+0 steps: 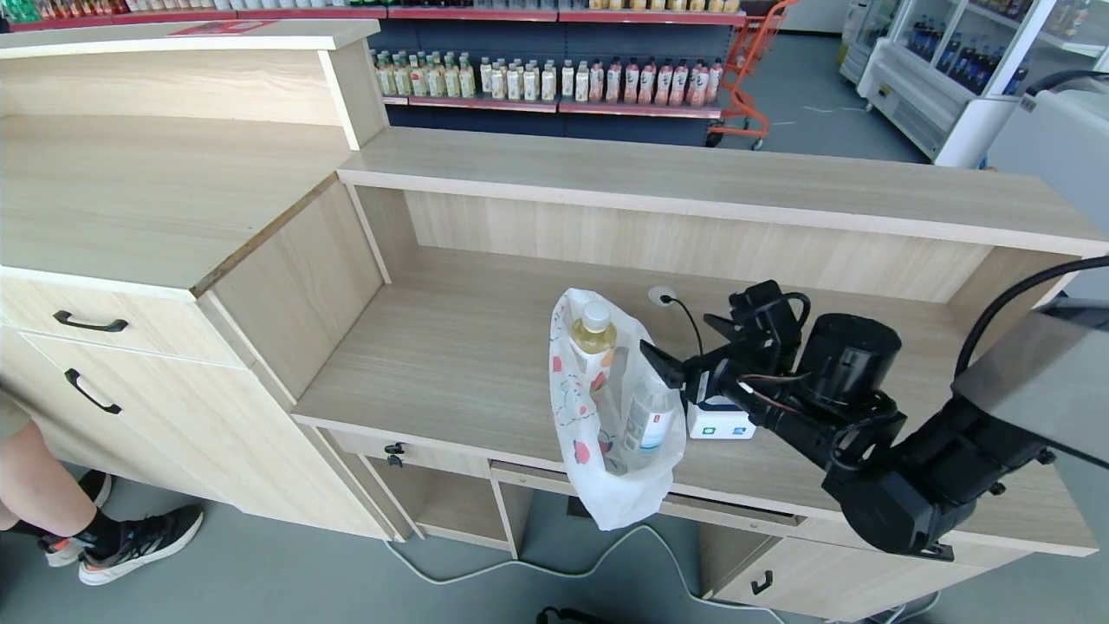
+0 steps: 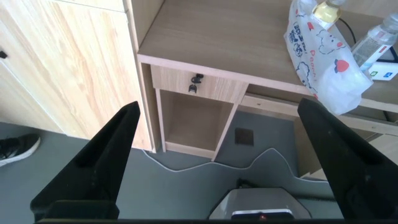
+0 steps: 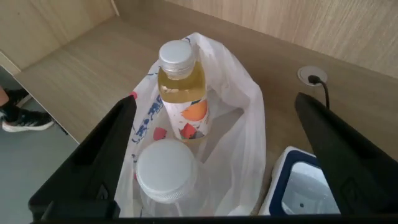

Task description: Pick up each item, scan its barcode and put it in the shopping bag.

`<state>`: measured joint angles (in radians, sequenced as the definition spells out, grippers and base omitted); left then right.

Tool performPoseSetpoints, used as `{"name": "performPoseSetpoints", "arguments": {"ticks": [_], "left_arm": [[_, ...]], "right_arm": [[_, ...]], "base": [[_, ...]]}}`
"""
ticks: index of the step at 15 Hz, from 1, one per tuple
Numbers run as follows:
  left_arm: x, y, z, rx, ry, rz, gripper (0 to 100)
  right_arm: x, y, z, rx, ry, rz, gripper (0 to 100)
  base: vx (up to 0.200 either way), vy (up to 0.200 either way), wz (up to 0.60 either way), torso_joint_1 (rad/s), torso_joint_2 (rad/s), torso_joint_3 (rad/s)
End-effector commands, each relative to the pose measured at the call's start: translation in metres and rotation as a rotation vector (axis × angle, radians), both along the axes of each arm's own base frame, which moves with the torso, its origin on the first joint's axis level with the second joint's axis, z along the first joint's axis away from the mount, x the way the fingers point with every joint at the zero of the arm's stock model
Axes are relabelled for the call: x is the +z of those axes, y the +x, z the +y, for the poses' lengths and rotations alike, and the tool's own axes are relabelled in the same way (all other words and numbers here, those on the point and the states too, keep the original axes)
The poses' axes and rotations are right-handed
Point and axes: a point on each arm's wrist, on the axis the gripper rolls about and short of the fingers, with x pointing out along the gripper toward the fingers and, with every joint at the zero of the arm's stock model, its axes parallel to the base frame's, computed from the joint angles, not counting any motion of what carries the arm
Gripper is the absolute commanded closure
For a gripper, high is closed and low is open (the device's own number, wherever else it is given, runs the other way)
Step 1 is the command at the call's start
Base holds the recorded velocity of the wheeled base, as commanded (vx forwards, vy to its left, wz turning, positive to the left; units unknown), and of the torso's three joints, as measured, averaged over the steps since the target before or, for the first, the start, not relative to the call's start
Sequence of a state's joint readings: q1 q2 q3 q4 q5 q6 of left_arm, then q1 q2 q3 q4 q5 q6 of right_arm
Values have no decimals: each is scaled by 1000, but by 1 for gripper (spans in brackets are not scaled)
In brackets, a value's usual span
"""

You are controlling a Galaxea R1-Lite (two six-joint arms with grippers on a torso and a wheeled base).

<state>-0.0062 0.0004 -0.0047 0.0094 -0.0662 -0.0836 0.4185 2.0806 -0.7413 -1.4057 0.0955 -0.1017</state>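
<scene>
A white printed shopping bag (image 1: 579, 407) stands on the counter's lower shelf (image 1: 450, 355), hanging slightly over its front edge. Inside it stand a yellow tea bottle (image 1: 594, 331) and a clear water bottle (image 1: 650, 416), both upright. My right gripper (image 1: 678, 340) hovers open and empty just right of the bag's mouth. Its wrist view looks down on the tea bottle (image 3: 180, 87) and the water bottle's white cap (image 3: 166, 171) between its fingers (image 3: 106, 155). A white barcode scanner (image 1: 719, 421) sits under that arm. My left gripper (image 2: 219, 106) hangs open and empty in front of the counter, with the bag (image 2: 317, 50) farther off.
A raised ledge (image 1: 693, 182) runs along the back of the counter. A tall cabinet with drawers (image 1: 104, 329) stands at the left. A cable plugs into a round socket (image 1: 662, 296) behind the bag. A person's legs and shoes (image 1: 130, 537) are at the lower left.
</scene>
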Motion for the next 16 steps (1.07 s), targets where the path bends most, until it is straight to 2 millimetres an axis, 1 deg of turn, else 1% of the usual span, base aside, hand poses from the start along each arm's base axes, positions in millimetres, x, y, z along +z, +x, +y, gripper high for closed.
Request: {"name": "performPoseSetpoints", "arguments": {"ticks": [1, 2, 3, 4, 5, 6, 7, 8, 9, 10, 11, 12, 13, 14, 16], "left_arm": [[0, 0, 0, 0, -1, 0, 0], [0, 0, 0, 0, -1, 0, 0], [0, 0, 0, 0, -1, 0, 0], [0, 0, 0, 0, -1, 0, 0], [0, 0, 0, 0, -1, 0, 0], [0, 0, 0, 0, -1, 0, 0], [0, 0, 0, 0, -1, 0, 0], [0, 0, 0, 0, -1, 0, 0], [0, 0, 0, 0, -1, 0, 0], [0, 0, 0, 0, -1, 0, 0], [0, 0, 0, 0, -1, 0, 0], [0, 0, 0, 0, -1, 0, 0], [0, 0, 0, 0, -1, 0, 0], [0, 0, 0, 0, -1, 0, 0], [0, 0, 0, 0, -1, 0, 0]], "right_arm": [[32, -31, -21, -21, 3, -36, 0], [32, -42, -35, -52, -31, -32, 0], [33, -60, -58, -110, -152, -71, 0], [33, -66, -70, -147, -200, -87, 0], [39, -70, -79, -178, -206, -107, 0], [43, -71, -84, -197, -205, -116, 0], [53, -77, -96, -246, -207, -141, 0], [57, -80, -102, -268, -220, -148, 0], [66, -89, -123, -365, -322, -151, 0], [71, -96, -138, -420, -374, -138, 0], [74, -101, -143, -441, -380, -117, 0], [81, -113, -151, -479, -373, -94, 0], [83, -117, -154, -492, -366, -86, 0], [89, -133, -161, -523, -306, -51, 0], [93, -161, -168, -587, -138, -12, 0]], "base": [[0, 0, 0, 0, 0, 0], [0, 0, 0, 0, 0, 0], [0, 0, 0, 0, 0, 0], [0, 0, 0, 0, 0, 0], [0, 0, 0, 0, 0, 0], [0, 0, 0, 0, 0, 0], [0, 0, 0, 0, 0, 0], [0, 0, 0, 0, 0, 0], [0, 0, 0, 0, 0, 0], [0, 0, -600, 2, 2, 2], [0, 0, -600, 7, 7, 2], [0, 0, -600, -2, 2, 7], [0, 0, -600, 2, 2, 7], [0, 0, -600, 7, 7, 7], [0, 0, 0, 0, 0, 0]]}}
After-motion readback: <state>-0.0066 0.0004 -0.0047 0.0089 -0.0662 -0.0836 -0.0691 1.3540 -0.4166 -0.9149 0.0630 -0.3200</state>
